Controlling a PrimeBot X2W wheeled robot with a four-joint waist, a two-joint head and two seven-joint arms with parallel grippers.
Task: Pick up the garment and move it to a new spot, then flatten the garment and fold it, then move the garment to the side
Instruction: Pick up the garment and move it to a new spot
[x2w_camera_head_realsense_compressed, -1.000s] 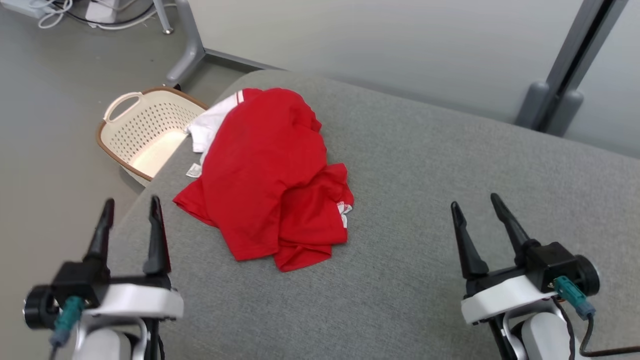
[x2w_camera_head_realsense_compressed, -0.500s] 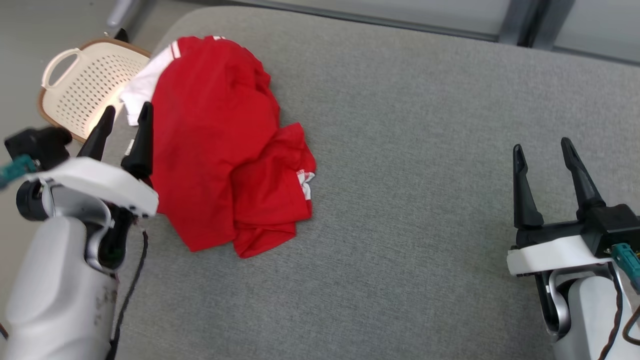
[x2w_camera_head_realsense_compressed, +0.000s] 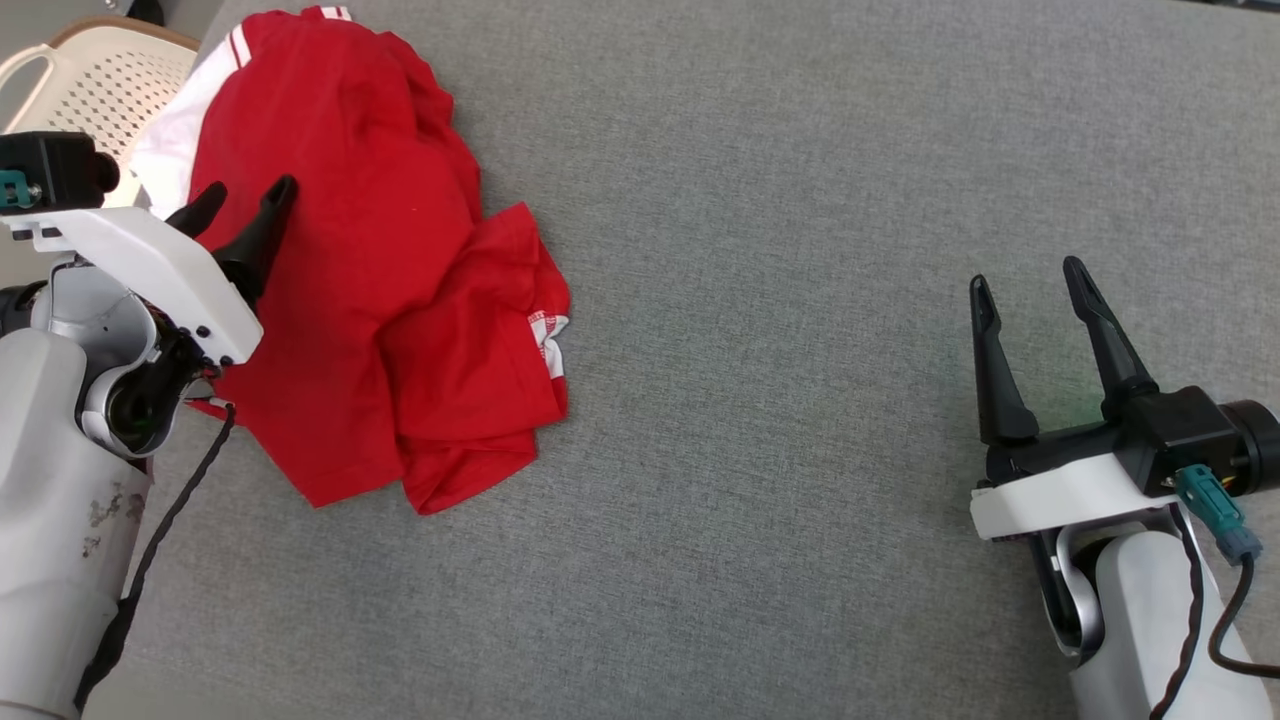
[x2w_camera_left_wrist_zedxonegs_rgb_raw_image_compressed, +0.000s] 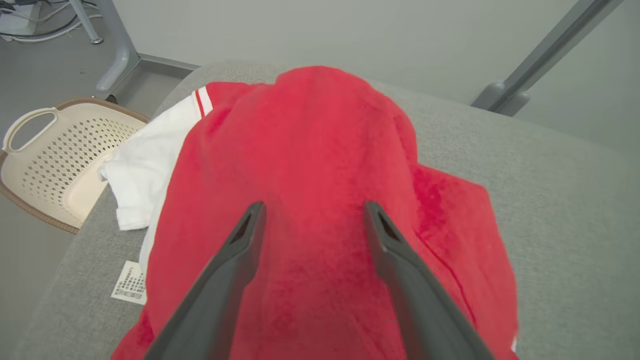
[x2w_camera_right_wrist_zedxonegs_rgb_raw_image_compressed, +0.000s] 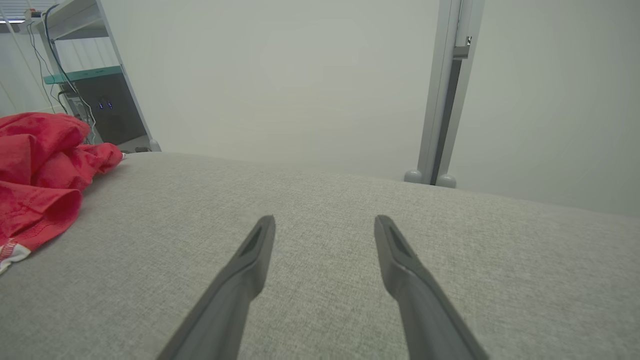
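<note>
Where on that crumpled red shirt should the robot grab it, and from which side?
Probably the raised hump of the red shirt, from above on the robot's left. The cloth bunches high there, offering a fold to pinch, and the open left gripper points at it. Its flat edges lie tight on the grey cushion.

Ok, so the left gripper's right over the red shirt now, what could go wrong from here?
One: the garment is bunched in layers, so the open left gripper may catch only one fold and lift it twisted. Two: its white part lies at the edge of the grey surface next to the basket; a slipped grasp could send it over the side.
</note>
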